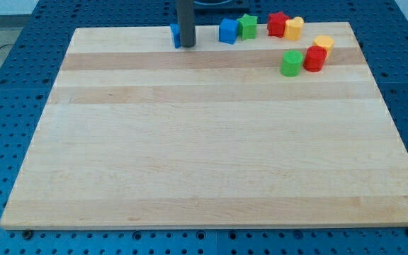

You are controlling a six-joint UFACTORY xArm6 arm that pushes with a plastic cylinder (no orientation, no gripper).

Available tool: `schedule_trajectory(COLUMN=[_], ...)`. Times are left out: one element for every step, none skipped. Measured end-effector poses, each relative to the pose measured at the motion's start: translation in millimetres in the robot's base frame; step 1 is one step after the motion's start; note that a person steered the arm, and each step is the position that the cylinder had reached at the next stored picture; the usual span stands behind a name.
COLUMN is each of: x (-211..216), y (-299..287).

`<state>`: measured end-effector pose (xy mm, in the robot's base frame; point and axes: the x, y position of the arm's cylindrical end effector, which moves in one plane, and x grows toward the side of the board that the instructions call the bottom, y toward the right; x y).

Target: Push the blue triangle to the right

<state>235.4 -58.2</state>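
No pincer is fitted, so nothing can be clenched or released; only my tip (pixel 188 46) is carried, set down on the wooden board (pixel 211 170) near its top edge. The blue triangle (pixel 176 35) is seen just at the tip's nine o'clock, touching or nearly so and partly hidden by the rod. For a rightward push the tip is judged to be on the wrong side. At three o'clock a blue block (pixel 228 31) and green block (pixel 247 26) are found, then a red block (pixel 278 24) and yellow block (pixel 294 28). Lower, a green cylinder-like block (pixel 292 63), a second red block (pixel 314 59) and a second yellow block (pixel 324 44) are clustered. A blue perforated table (pixel 6 106) surrounds the board.
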Motion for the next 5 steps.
schedule_trajectory(x=[14, 42, 34, 9, -9], y=[-1, -32, -82, -96, -90])
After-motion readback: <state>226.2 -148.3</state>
